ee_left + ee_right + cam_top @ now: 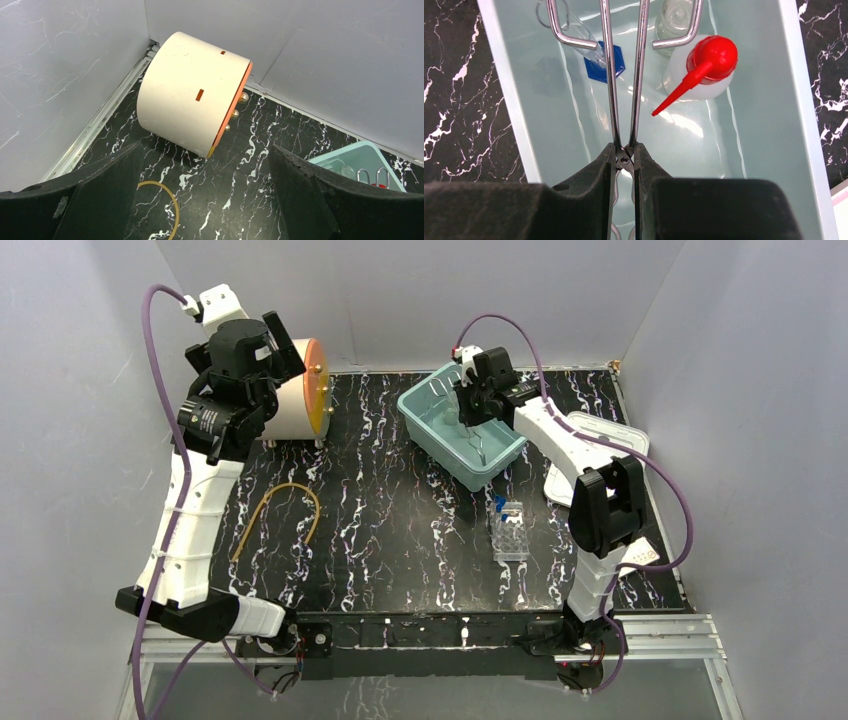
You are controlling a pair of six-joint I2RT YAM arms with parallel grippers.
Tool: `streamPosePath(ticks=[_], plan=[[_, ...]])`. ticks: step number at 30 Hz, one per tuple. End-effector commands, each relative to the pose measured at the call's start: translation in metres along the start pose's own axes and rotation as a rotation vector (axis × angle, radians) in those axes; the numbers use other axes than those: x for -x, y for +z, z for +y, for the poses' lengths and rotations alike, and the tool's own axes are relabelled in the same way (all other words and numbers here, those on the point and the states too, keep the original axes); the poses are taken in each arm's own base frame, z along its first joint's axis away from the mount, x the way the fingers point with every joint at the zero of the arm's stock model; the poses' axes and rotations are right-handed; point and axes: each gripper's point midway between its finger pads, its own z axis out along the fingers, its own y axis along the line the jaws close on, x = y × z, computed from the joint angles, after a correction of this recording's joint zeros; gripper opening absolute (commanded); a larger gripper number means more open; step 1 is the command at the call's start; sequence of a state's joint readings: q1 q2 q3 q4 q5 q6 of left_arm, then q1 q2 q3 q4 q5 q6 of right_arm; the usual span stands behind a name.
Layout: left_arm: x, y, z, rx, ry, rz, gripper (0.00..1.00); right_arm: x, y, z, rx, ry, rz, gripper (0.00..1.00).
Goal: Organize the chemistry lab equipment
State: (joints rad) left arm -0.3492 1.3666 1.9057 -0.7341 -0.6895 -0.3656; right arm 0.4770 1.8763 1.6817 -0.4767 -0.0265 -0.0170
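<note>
My right gripper (625, 150) is shut on the pivot of metal tongs (610, 75) and holds them inside the teal bin (509, 90); the top view shows it over the bin (468, 405). In the bin lie a white squeeze bottle with a red nozzle (704, 65), a clear glass vial (674, 15) and a blue-based measuring cylinder. My left gripper (205, 150) is open and empty above the table, near the drum (190, 92). The yellowish tubing (290, 502) lies curved on the table left of centre. The clear tube rack (510, 530) stands in front of the bin.
The cream drum with an orange face (300, 390) lies at the back left by the wall. A white lid (610, 435) lies right of the teal bin (430, 435). A small white box (640, 555) sits at the right edge. Grey walls enclose the table.
</note>
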Motion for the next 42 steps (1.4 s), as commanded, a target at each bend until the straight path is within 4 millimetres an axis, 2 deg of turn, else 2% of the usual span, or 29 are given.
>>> streamPosePath(ticks=[1, 10, 17, 29, 42], plan=[[0.003, -0.002, 0.002, -0.001, 0.012, -0.011, 0.95, 0.005, -0.005, 0.001, 0.01, 0.032, -0.024, 0.12], [0.0, -0.003, 0.004, 0.002, 0.018, -0.01, 0.95, -0.008, -0.017, 0.008, 0.066, -0.084, -0.043, 0.13], [0.0, -0.004, 0.005, 0.002, 0.018, -0.009, 0.95, -0.012, -0.018, 0.007, 0.065, -0.094, -0.045, 0.13], [-0.001, -0.004, 0.005, 0.004, 0.021, -0.008, 0.95, -0.024, -0.016, 0.017, 0.136, -0.155, -0.013, 0.14], [-0.001, -0.002, 0.006, 0.01, 0.03, -0.013, 0.95, -0.036, -0.003, 0.009, 0.126, -0.229, 0.055, 0.22]])
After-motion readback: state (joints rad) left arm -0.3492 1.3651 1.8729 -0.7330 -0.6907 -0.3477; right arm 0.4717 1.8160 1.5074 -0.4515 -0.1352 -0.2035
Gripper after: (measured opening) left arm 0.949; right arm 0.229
